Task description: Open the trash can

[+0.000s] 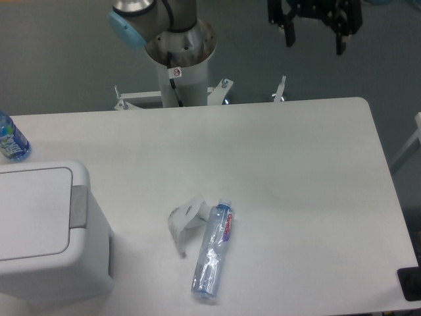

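Trash can point(46, 230): table's lower-left corner, lid flat and closed, grey push tab point(79, 206) facing right, long axis left-right. Gripper point(314, 38): top right, fingers spread, empty, well apart from can.

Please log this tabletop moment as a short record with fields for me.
gripper: open, high above the table's far right, holding nothing
trash can: front left, lid shut, grey tab on its right edge
crushed bottle: lying centre front
crumpled wrapper: touching the bottle's left
blue bottle: far left edge
table: white
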Controlling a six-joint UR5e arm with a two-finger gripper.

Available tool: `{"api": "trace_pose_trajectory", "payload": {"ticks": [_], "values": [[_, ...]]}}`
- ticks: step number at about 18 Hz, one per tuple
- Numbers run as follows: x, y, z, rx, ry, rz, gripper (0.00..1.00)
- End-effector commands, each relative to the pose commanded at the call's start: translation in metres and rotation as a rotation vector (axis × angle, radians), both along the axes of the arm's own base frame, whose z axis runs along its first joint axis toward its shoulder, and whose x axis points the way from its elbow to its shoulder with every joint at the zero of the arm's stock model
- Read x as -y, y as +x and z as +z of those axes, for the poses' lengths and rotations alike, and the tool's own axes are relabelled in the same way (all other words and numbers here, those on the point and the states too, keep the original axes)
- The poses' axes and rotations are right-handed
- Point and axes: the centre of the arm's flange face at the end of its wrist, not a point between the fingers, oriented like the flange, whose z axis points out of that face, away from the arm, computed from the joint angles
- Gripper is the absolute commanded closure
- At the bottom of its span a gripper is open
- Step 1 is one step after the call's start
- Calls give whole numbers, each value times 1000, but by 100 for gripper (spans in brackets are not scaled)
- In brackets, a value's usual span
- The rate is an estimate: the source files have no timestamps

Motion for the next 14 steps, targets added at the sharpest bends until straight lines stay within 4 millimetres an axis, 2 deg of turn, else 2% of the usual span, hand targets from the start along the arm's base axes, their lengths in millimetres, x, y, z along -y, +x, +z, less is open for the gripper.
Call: {"api": "trace_pose_trajectory", "payload": {"ticks": [3, 7, 11, 14], "values": [[0, 0, 2, -2, 2, -1, 0], [-9, -4, -8, 27, 34, 90, 0], [-32, -2, -11, 34, 176, 210, 0], [-61, 7, -20, 33, 298, 379, 0]]}}
